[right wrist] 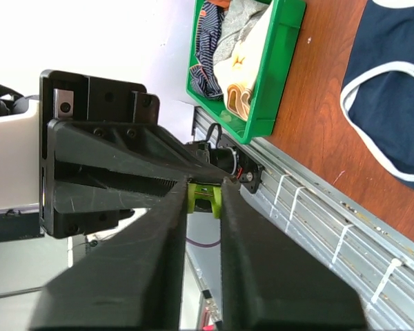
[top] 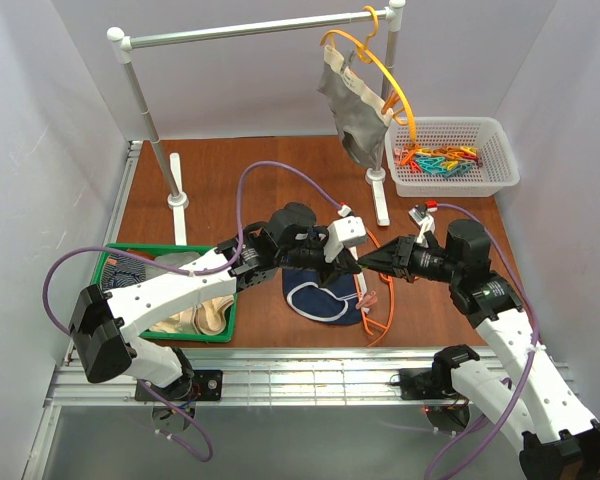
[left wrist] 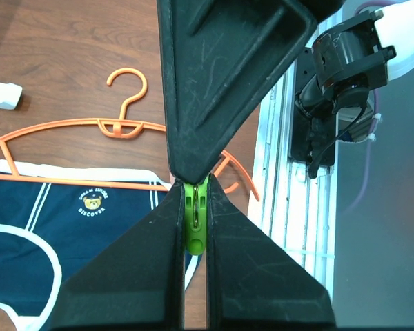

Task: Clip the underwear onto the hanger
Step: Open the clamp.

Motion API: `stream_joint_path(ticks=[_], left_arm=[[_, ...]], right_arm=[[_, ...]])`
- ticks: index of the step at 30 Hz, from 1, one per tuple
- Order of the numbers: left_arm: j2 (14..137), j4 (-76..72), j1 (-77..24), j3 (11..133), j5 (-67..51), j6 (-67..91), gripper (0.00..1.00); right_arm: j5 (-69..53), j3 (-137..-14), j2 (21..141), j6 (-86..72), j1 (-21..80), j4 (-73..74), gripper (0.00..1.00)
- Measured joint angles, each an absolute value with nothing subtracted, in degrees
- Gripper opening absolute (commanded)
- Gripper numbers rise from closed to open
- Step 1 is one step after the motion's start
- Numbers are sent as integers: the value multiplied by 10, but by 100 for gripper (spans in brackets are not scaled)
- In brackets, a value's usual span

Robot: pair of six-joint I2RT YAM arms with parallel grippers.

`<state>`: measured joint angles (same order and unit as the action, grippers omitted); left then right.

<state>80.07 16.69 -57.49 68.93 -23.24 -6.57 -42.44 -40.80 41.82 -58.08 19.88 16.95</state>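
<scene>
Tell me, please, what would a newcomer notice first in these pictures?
The two arms meeting mid-table: the left gripper and right gripper both pinch one green clip above the navy underwear and orange hanger. Behind, grey underwear hangs from the rail, beside a white basket of bright clips.

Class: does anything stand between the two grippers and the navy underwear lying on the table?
Nothing visible does. Left gripper and right gripper pinch a green clip above the underwear, whose waistband lies along the hanger.

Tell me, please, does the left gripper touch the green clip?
Touching. In the left wrist view, the left gripper is closed on the green clip from both sides, with no gap visible.
</scene>
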Motion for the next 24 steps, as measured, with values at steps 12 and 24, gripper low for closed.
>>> stream_joint_path(ticks=[12, 24], left_arm=[[799, 141, -575, 688, -200, -29, 48], [730, 158, -480, 644, -158, 74, 51]], right_arm=[[-406, -396, 424, -574, 199, 176, 1], [-357, -345, 477, -493, 146, 122, 1]])
